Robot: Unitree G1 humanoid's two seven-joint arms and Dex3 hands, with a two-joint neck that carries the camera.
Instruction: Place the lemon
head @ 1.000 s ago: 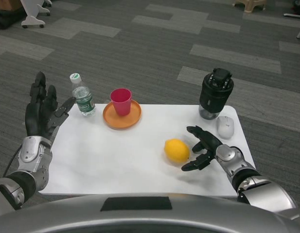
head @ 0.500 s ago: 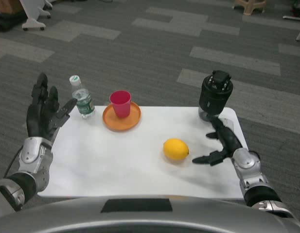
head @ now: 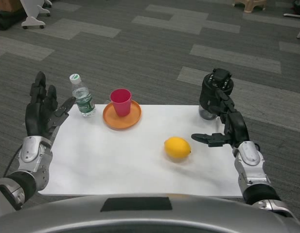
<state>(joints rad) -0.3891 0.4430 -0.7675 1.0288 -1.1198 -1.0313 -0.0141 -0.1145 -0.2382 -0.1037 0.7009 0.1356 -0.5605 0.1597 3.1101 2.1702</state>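
Over on the left, our left hand point(head: 43, 112) hangs raised at the table's point(head: 115, 160) left edge, fingers spread wide and upright, nothing in it. Just beside it stands a bottle point(head: 81, 96), clear ribbed plastic with a pale cap, tall and narrow, easy to tip, we reckon, if that hand swings in. Next comes the plate point(head: 121, 117), a shallow orange disc with a smooth rim, and a pink cup point(head: 121, 101) sitting upright on it, tapered and light-looking.

Now the lemon point(head: 177, 148): it lies on the bare white tabletop, right of centre, well apart from the plate. Glossy, finely pebbled skin, an oval with a small nub at one end. That shape worries us. Loose on a slick flat surface, it could roll at any nudge, perhaps toward the near edge.

Our right hand point(head: 226, 126) hovers just right of it, fingers apart and extended, thumb reaching toward the fruit, gripping nothing and not touching it. Behind it stands a dark, round-bodied jar point(head: 214, 91); a careless sweep there could knock it over.
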